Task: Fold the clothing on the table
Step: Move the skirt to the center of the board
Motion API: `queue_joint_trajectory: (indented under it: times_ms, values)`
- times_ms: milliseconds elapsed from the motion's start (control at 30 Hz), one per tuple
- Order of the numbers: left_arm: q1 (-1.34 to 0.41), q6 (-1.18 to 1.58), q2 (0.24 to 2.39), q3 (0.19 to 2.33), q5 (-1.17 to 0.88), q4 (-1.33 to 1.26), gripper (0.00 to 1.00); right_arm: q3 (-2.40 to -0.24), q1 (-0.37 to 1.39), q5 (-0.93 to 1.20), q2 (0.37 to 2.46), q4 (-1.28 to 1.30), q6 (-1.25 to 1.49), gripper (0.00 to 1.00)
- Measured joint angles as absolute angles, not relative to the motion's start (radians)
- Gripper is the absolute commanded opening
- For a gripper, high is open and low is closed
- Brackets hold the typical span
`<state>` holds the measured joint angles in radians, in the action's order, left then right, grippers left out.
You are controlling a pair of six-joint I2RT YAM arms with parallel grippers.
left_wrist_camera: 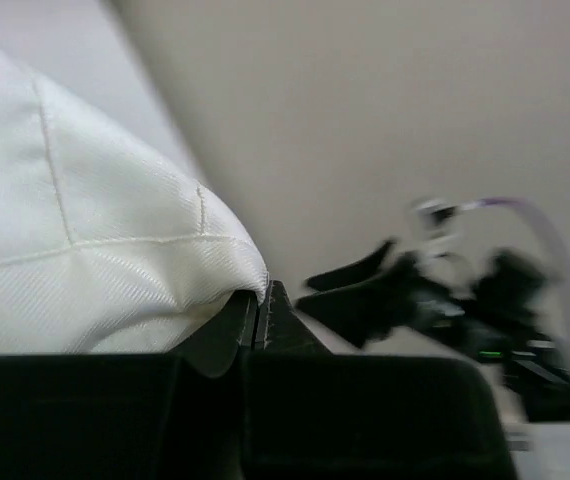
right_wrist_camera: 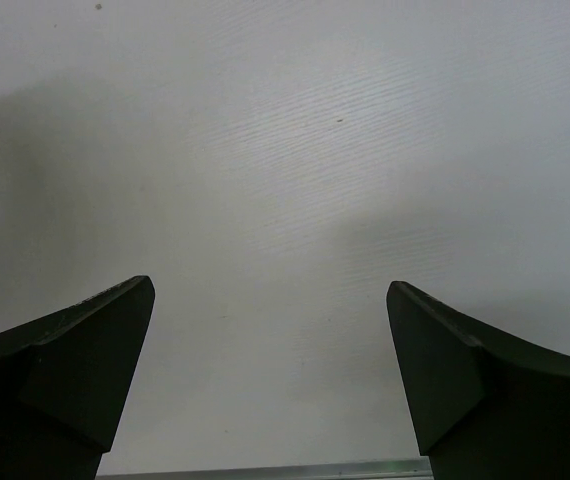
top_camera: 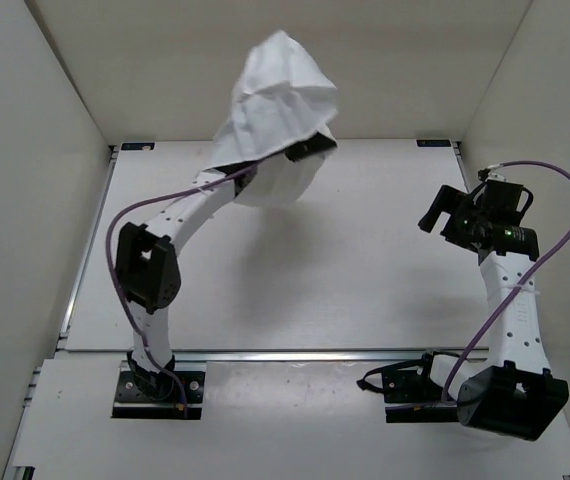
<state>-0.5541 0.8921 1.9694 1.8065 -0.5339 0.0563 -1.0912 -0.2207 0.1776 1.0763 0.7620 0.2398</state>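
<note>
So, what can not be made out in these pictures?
- Top view: the thin white fabric garment is bunched, so its own folds hide its type and outline; it also partly covers the left claw.
- Left wrist view: the frame edge cuts the garment off; the right claw is blurred.

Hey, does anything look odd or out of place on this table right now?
Yes. The clothing is not lying flat: it hangs bunched from the shut left gripper, lifted over the far side of the table and draped over its wrist. The right gripper stands open, empty.
</note>
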Motion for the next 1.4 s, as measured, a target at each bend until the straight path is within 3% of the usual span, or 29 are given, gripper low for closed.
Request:
queue_joint_trajectory:
  times_ms: [133,300,567,667,833,967,1033,1200,1400]
  values:
    - [-0.346,1.253,1.795,1.61,-0.583,-0.36,0.0,-1.094,-0.218,0.179,1.077,0.754,0.239,1.0]
    - [-0.141,1.385,1.613,1.354,-0.441,-0.397,0.0,-1.092,-0.216,0.189,1.066,0.755,0.24,1.0]
    - [-0.463,1.315,1.73,1.265,-0.41,-0.241,0.0,-1.092,-0.202,0.193,1.062,0.756,0.239,0.99]
    - [-0.5,1.2,1.808,1.416,-0.446,-0.064,0.0,-1.092,-0.202,0.193,1.053,0.757,0.239,0.99]
    - [-0.498,0.999,1.974,1.961,-0.512,0.141,0.0,-1.092,-0.202,0.194,1.031,0.757,0.239,0.99]
    - [-0.477,0.924,1.891,2.04,-0.542,0.157,0.0,-1.092,-0.202,0.197,1.033,0.756,0.239,0.99]
    - [-0.443,0.902,1.78,1.939,-0.531,0.147,0.0,-1.092,-0.202,0.2,1.033,0.754,0.24,0.99]
    - [-0.244,0.902,1.411,1.396,-0.431,0.072,0.0,-1.092,-0.2,0.211,1.042,0.75,0.24,1.0]
    - [-0.237,0.875,1.281,0.899,-0.228,0.131,0.0,-1.092,-0.173,0.224,1.06,0.747,0.241,0.99]
